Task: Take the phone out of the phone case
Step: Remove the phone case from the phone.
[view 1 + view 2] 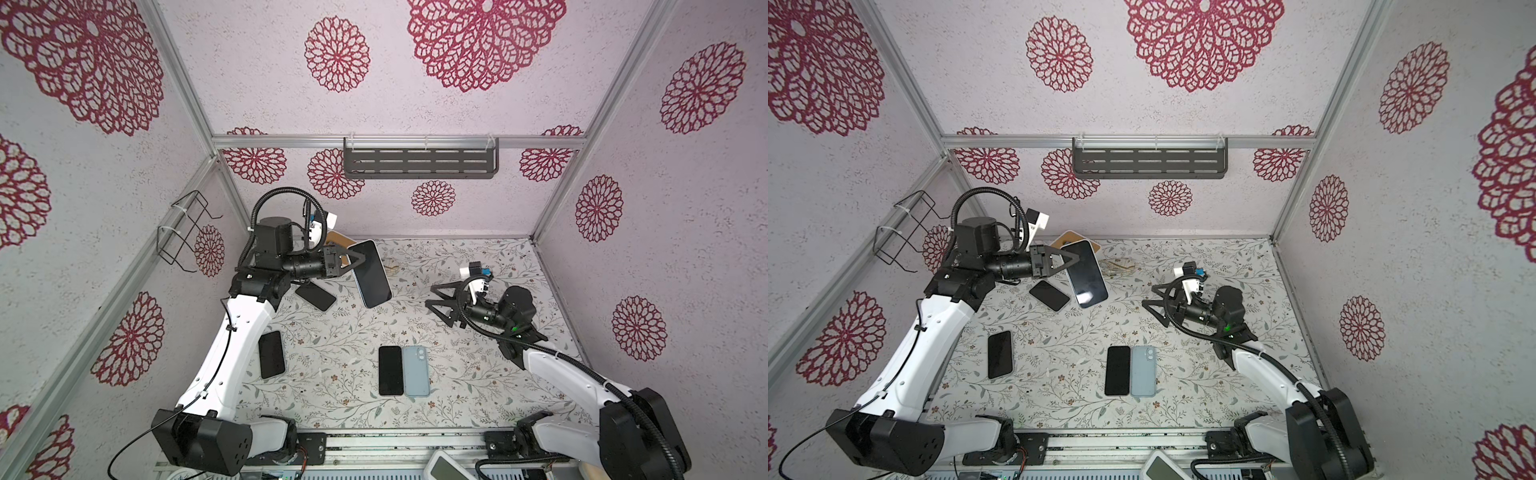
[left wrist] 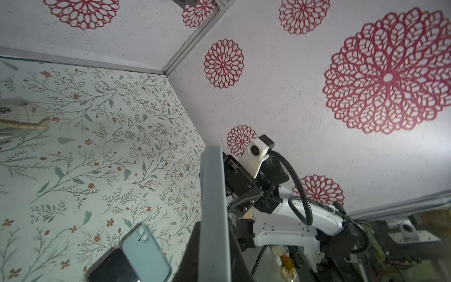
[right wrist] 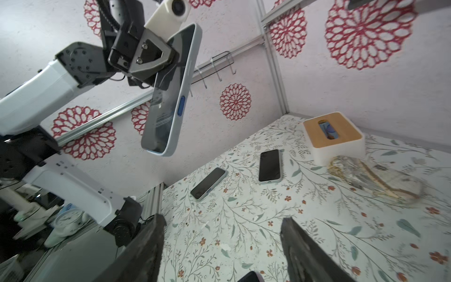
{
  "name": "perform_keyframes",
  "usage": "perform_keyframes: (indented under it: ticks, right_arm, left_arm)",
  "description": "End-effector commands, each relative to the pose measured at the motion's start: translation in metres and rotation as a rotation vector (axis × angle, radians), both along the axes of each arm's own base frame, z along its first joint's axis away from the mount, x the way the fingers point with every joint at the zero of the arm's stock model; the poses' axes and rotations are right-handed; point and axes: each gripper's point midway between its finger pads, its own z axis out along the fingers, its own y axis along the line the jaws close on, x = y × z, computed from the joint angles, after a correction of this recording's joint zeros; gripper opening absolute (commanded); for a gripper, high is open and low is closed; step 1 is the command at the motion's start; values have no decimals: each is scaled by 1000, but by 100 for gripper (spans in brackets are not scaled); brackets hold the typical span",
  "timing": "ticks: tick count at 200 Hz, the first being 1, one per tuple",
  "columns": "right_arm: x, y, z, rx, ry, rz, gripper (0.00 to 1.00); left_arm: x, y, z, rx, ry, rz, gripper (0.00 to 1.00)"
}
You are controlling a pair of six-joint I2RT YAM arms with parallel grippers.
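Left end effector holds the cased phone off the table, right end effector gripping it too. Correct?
No: left end effector holds the cased phone off the table, but the right end effector is open and apart from it, as both top views show.

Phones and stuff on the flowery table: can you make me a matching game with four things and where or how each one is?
Things:
1. phone in the blue case
2. right fingers
3. wooden-topped box
4. front black phone

Places or states:
A. standing at the back of the table
B. lying flat beside a light blue case
C. open, holding nothing
D. pinched in the left fingers, up in the air

Pairs: 1-D, 2-C, 3-A, 4-B.
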Motion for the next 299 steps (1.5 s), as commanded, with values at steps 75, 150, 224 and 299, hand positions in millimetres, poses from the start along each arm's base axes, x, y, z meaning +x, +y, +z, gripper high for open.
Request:
perform_keyframes:
  ticks: [75,150,224,299]
  right_arm:
    - [-50,54,30,47,-52,304,65]
    - [-59,61,36,83,-56,344,53]
    - [-62,68,39,113,-47,385,43]
    - [-62,70,40,121,-55,388,31]
  left_arm:
    - [-42,-26,15,65,-189,-210,0]
    - [-38,-29,16,38,-187,-211,0]
    - [-33,-30,13,27,-180,-201,0]
    - [-32,-30,10,24,-177,-202,0]
